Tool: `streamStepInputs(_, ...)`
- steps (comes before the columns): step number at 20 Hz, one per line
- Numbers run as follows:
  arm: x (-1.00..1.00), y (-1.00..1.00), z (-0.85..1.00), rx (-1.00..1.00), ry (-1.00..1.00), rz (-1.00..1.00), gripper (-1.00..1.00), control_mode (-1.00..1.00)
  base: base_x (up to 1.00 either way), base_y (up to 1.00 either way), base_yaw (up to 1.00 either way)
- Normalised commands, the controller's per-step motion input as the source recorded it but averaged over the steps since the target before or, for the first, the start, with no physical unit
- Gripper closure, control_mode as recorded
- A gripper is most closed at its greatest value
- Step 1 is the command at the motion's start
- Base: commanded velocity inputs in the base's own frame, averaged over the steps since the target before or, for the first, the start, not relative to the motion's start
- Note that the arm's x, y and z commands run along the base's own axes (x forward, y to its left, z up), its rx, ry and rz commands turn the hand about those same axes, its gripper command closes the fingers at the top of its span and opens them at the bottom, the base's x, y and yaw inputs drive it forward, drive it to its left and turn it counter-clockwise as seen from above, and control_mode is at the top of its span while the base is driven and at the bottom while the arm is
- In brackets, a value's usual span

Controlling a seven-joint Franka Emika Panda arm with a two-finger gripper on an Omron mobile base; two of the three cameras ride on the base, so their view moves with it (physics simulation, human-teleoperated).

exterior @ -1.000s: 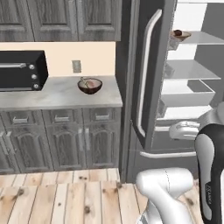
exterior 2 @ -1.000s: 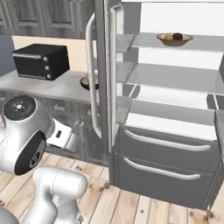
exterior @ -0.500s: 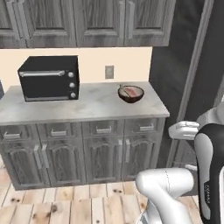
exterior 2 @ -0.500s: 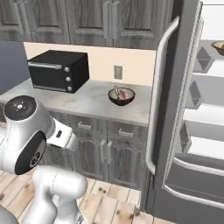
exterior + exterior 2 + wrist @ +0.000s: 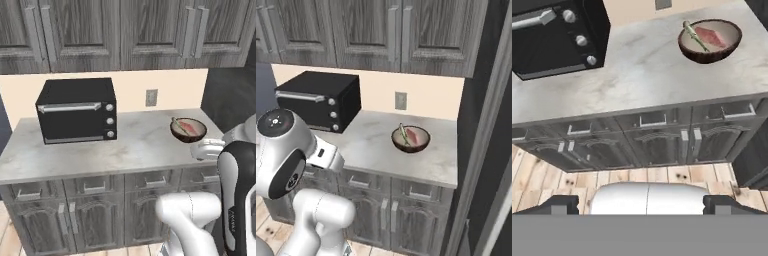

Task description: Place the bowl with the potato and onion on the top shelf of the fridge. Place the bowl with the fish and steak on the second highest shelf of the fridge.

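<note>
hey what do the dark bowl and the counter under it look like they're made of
The bowl with the fish and steak: dark brown outside, matte and pale inside, probably wood or glazed ceramic. The counter: pale grey with mottled veining and soft sheen, likely marble or similar stone. It's rendered, so both are guesses.

Dark brown bowl with the fish and steak [image 5: 188, 130] stands on the pale marbled bench [image 5: 100, 155], near its right end; a pink piece and a thin pale-green piece lie inside. Black toaster oven [image 5: 77, 110] sits well to the bowl's left on the same bench, door shut, three knobs down its right side. Wall outlet [image 5: 151, 97] is on the cream wall behind, between oven and bowl. Grey wood cabinets above and below the bench. White arm [image 5: 235, 195] rises just right of the bowl.
</note>
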Motion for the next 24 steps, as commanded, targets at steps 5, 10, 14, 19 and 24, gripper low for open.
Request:
streamStepInputs(5,0.00,0.00,0.00,0.00,0.00,0.00,-1.00,1.00,1.00,-0.20,-0.20)
streamStepInputs(10,0.39,-0.28,-0.08,0.00,0.06,-0.15,-1.00,-1.00,0.60,-0.12,-0.18)
streamStepInputs(14,0.96,-0.97,-0.54,0.07,0.11,-0.29,-1.00,-1.00,0.00,0.00,0.00)
streamStepInputs(19,0.67,-1.00,-1.00,0.22,0.14,-0.32,-1.00,-1.00,0.00,0.00,0.00)
streamStepInputs(24,0.80,-0.72,-0.56,0.19,0.12,-0.24,-1.00,-1.00,0.00,0.00,0.00)
